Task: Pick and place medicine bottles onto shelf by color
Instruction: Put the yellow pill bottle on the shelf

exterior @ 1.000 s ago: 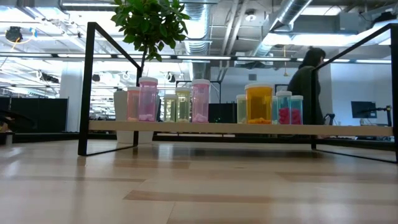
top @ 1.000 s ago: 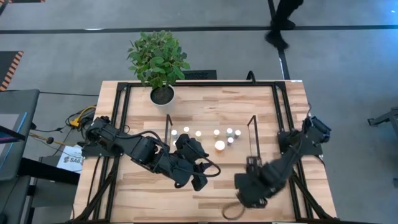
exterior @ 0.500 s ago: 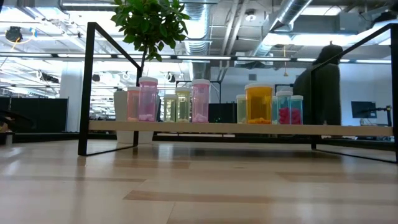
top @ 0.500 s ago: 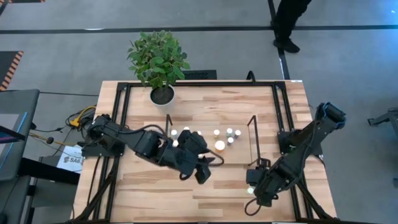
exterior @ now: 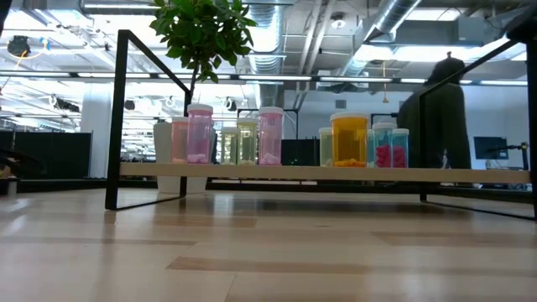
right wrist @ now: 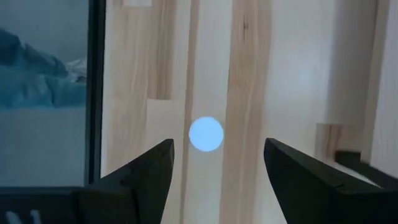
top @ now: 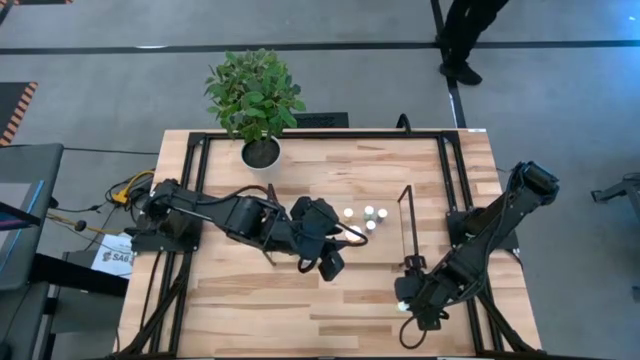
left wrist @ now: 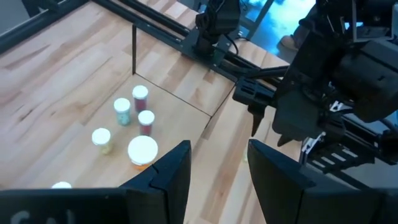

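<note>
Where the medicine bottles (exterior: pixel 270 135) stand in a row on the shelf (exterior: pixel 319 173), you see pink ones toward one end, pale yellow-green ones between them, a wide orange one (exterior: pixel 349 138) and then teal ones with red contents at the other end. From above, only a few white caps (top: pixel 368 213) show on the shelf, because your left arm reaches across the rest. One more bottle (right wrist: pixel 206 134) stands apart on the bare wood near the table's (top: pixel 330 165) front right corner, outside the shelf's right wire frame (top: pixel 406 225); its pale blue-white cap faces your right wrist camera.

Your right gripper (right wrist: pixel 217 165) hangs straight over that lone bottle, fingers spread wide on either side of the cap and not touching it. Your left gripper (left wrist: pixel 219 171) hovers above the shelf, fingers parted with a clear gap and nothing between them; past them you see four small bottles and the wide white-capped orange one (left wrist: pixel 142 153).

A potted plant (top: pixel 255 100) sits at the table's back edge, behind the shelf's left end. A person (top: pixel 462 35) stands on the floor beyond the table, to the right.
</note>
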